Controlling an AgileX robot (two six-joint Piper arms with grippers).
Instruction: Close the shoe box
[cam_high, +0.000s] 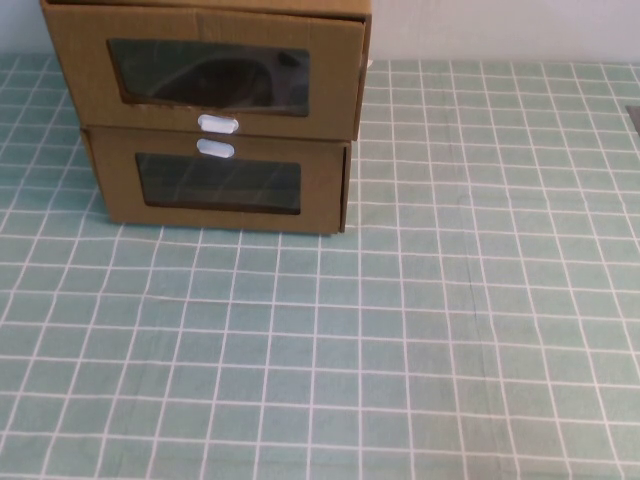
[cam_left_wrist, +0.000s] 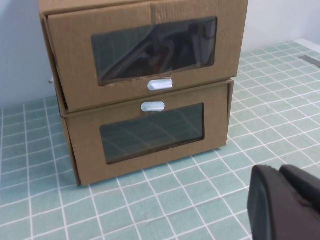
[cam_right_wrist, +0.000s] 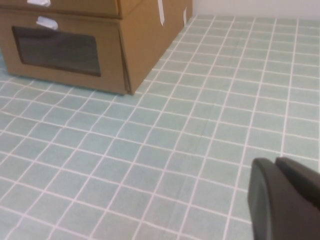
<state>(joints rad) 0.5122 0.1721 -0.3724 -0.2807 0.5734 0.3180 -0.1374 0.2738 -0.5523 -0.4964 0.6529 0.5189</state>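
Cardboard shoe box (cam_high: 215, 75) sat stacked on a similar box (cam_high: 225, 185) at table's far left, top edge cut off; neither arm showed from high cam. Green grid tablecloth (cam_high: 450, 330) covered the table, pale wall behind.

Left wrist cam: left gripper (cam_left_wrist: 285, 205) low, well apart from boxes, mostly cropped, finger state unclear.

Right wrist cam: right gripper (cam_right_wrist: 285, 200) over cloth, likewise cropped.
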